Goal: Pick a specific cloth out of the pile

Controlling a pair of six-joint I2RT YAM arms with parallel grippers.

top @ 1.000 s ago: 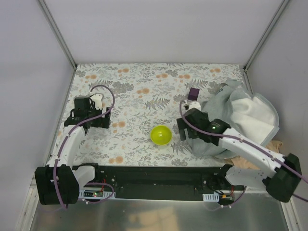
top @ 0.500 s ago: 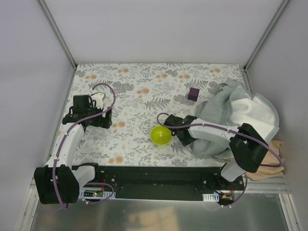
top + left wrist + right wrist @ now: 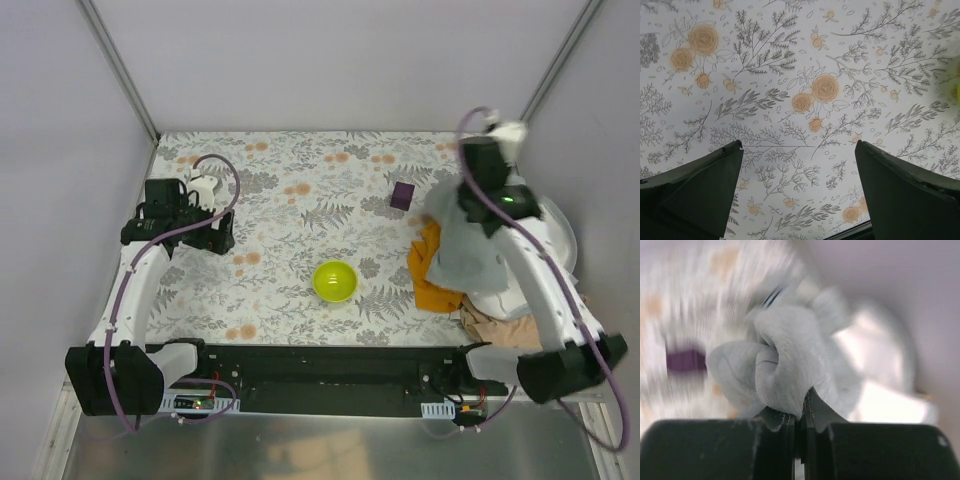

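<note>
Two cloths lie nearest on the right: a beige-tan cloth (image 3: 497,328) at the near edge and, touching it just beyond, the orange-yellow cloth (image 3: 432,278), partly under the hanging large grey cloth (image 3: 468,240), with the lime-green bowl (image 3: 334,281) near on its left. Farther left, the left gripper (image 3: 799,146) hovers over the flowered table (image 3: 290,200), jaws wide apart and empty. Farthest right, the right gripper (image 3: 800,416) has its jaws pinched tight on a fold of the large grey cloth, held raised above the pile (image 3: 548,245), a purple block (image 3: 403,194) to its left.
</note>
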